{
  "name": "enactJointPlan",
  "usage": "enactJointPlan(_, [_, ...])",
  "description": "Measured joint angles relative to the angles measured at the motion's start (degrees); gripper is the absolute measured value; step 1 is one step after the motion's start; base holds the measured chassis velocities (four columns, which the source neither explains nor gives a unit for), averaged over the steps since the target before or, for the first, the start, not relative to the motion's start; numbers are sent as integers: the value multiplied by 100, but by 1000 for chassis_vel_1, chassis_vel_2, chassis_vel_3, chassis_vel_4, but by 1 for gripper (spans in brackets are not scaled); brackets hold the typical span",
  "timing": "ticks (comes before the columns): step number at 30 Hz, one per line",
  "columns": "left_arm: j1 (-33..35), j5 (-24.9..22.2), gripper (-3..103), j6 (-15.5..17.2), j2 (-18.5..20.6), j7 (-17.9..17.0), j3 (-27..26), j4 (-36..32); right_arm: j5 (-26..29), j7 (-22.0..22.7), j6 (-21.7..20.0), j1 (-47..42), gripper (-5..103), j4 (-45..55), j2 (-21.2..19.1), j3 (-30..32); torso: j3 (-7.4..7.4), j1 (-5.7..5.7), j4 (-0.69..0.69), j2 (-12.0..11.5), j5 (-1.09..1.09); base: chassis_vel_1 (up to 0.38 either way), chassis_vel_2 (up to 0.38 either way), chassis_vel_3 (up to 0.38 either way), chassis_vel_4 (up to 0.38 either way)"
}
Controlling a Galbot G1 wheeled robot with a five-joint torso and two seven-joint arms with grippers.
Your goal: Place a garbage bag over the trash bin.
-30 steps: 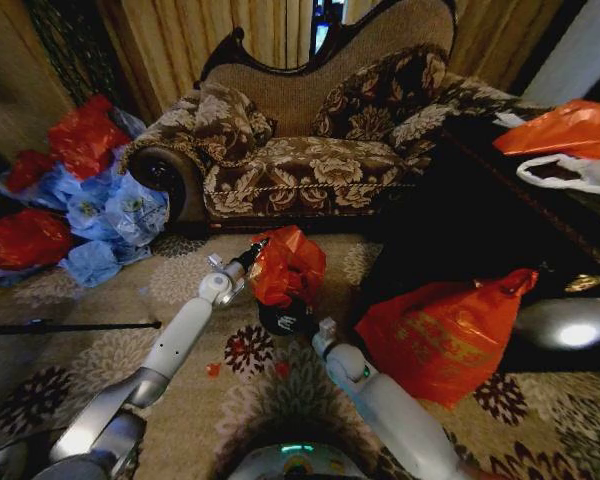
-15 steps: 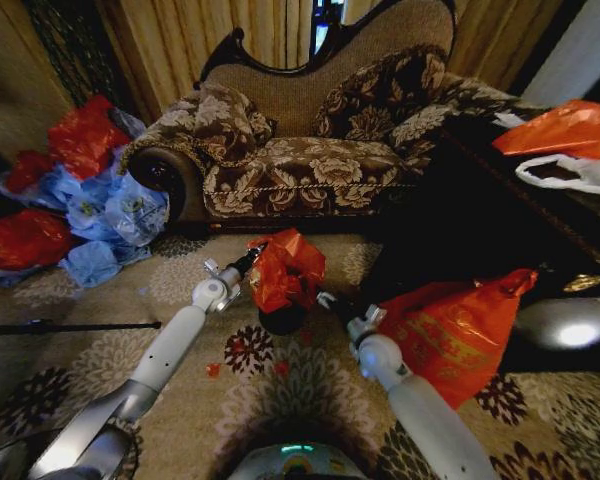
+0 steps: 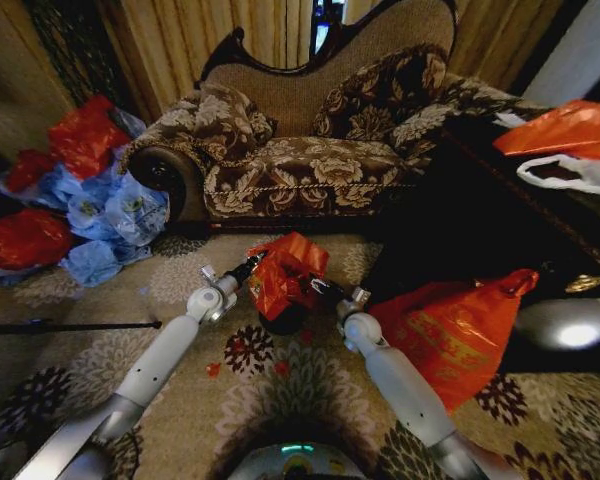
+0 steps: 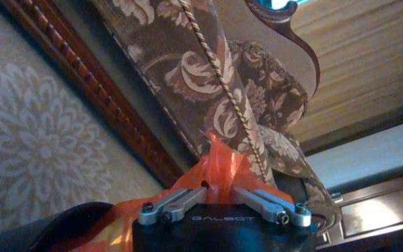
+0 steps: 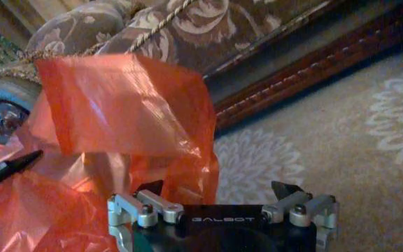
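Both grippers read "GALBOT"; left gripper [image 4: 220,202] pinches the garbage bag [image 3: 285,270]; right gripper [image 5: 219,197] spread, seemingly touching it.

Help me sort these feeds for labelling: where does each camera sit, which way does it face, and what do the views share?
Head view: on the robot's head, facing forward and down at the sofa and carpet; both arms show, left gripper and right gripper at the garbage bag over the trash bin.
Left wrist view: on the left wrist, facing the sofa's base; its fingers pinch the bag.
Right wrist view: on the right wrist, facing bag and sofa; its fingers are spread.
Shared: bag and sofa.
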Motion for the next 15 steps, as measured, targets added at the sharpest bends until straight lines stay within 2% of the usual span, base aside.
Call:
enactJointPlan(2, [-8,-9,0,0,18,-3,0,-6,2,-30,-4,26,103,-59,21,-20,0,0,0,0,-1,0,0,0,0])
enactJointPlan(4, [-51,-25,0,1,78,-16,0,-8,3,-115,-3,66,95,-168,69,-48,0,0,2,0,0,0,0,0,0])
enactJointPlan(5, [-51,-25,0,1,78,-16,0,-8,3,-115,-3,66,95,-168,69,-48,0,0,2,0,0,0,0,0,0])
enactJointPlan(8, [-95,-13,0,1,181,-19,22,24,7,-166,-4,34,79,-155,52,-50,0,0,1,0,0,0,0,0,0])
enactJointPlan(9, [-95,-13,0,1,181,-19,22,24,7,-166,-4,34,79,-155,52,-50,0,0,1,0,0,0,0,0,0])
enactJointPlan(12, [-99,57,0,5,203,-18,31,42,-15,-191,-1,-31,63,-101,3,-45,0,0,1,0,0,0,0,0,0])
enactJointPlan(14, [-92,82,0,6,204,-18,34,44,-19,-192,-1,-56,63,-79,-8,-37,0,0,0,0,1,0,0,0,0])
enactJointPlan(15, [-64,139,0,7,205,-23,40,44,-24,-192,-1,-110,52,-36,-29,-24,0,0,0,0,0,0,0,0,0])
